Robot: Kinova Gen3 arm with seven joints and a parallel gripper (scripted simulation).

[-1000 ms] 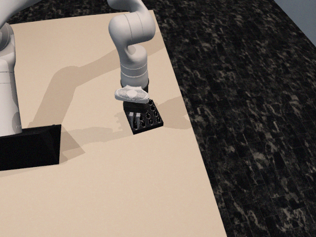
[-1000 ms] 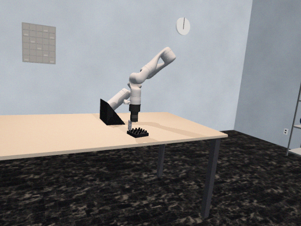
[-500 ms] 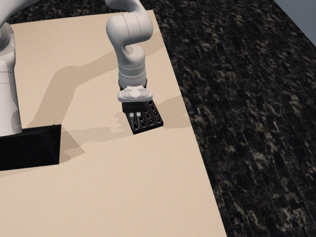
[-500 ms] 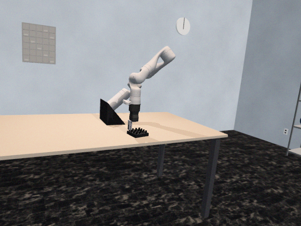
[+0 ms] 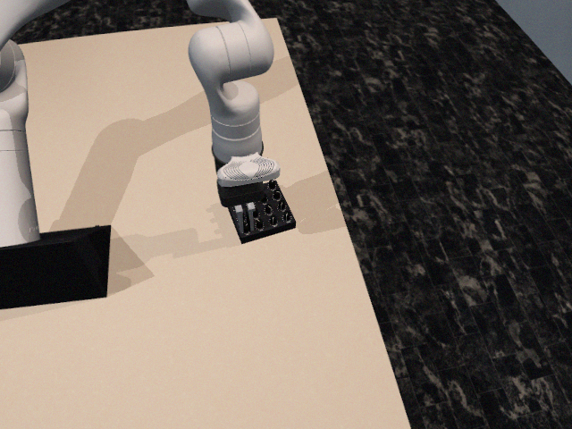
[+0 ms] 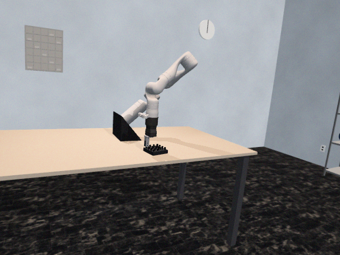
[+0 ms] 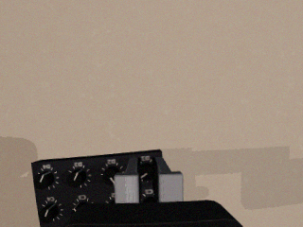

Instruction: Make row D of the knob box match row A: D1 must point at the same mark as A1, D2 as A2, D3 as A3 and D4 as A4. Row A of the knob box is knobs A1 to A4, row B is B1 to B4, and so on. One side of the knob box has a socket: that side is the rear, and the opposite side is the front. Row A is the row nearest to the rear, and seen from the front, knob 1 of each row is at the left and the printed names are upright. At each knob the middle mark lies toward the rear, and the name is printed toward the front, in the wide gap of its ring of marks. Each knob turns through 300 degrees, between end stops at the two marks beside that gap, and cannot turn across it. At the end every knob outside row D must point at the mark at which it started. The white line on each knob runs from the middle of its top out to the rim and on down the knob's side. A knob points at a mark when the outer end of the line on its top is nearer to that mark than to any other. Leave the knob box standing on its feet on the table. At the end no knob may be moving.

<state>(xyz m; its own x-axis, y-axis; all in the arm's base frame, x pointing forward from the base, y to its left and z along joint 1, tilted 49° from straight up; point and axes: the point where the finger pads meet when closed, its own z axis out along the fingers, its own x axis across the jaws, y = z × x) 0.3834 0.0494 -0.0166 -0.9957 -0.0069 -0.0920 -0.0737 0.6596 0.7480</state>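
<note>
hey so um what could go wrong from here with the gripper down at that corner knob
The left finger stands close beside the second knob of the edge row, so a twist might nudge it. The gripper also hides part of the knob box, so a wrongly turned knob there could go unnoticed.

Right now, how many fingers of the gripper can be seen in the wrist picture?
2. One finger is on the image's left, beside the knob seen in the gap; the other finger is on the right. None seems hidden.
</note>
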